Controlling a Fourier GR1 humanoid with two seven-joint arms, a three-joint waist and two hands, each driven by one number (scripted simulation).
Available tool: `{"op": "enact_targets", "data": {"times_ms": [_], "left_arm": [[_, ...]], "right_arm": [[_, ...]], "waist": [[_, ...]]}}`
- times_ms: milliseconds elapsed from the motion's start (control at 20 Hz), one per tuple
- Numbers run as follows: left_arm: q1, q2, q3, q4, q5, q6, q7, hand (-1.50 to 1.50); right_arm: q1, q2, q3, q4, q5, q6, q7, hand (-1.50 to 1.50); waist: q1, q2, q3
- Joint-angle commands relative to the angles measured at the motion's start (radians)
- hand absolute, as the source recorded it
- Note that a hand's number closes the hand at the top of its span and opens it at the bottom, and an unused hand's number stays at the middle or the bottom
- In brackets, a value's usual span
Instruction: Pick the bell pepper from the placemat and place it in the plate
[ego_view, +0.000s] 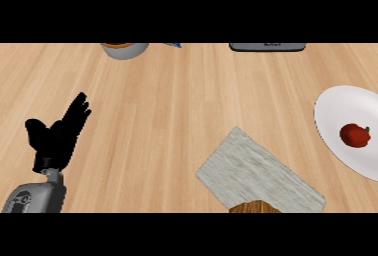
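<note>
Black left hand (57, 134) open, fingers up

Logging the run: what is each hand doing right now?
Left hand: open, fingers up, holding nothing.
Right hand: not in view.

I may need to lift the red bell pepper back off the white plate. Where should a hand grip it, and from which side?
Judging by its pose, grip the bell pepper across its rounded body, coming from above: it lies on the flat plate, and the green stem at its right looks too small to hold.
</note>
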Motion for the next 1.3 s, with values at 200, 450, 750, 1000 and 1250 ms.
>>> {"op": "enact_targets", "data": {"times_ms": [200, 450, 750, 1000, 1250], "left_arm": [[-0.017, -0.016, -0.001, 0.043, -0.007, -0.010, -0.030, 0.00], [-0.014, -0.037, -0.026, -0.003, -0.025, 0.006, -0.003, 0.00], [-0.077, -0.004, 0.019, 0.036, 0.012, -0.021, 0.042, 0.00], [-0.046, -0.022, 0.001, 0.044, -0.021, -0.007, -0.022, 0.00], [-0.022, -0.028, -0.008, 0.021, -0.020, -0.011, -0.012, 0.00]], "right_arm": [[0.057, -0.069, 0.012, 0.134, -0.024, 0.128, -0.189, -1.50], [0.065, -0.112, 0.008, 0.197, -0.048, 0.118, -0.221, -1.50], [0.065, -0.154, 0.036, 0.253, -0.035, 0.099, -0.271, -1.50], [0.096, -0.176, 0.049, 0.275, -0.039, 0.105, -0.317, -1.50], [0.102, -0.215, 0.078, 0.311, -0.012, 0.070, -0.322, -1.50]], "waist": [[0.015, 0.009, 0.003], [0.016, 0.009, 0.003], [0.022, 0.013, 0.005], [0.019, 0.013, 0.006], [0.029, 0.014, 0.007]]}}
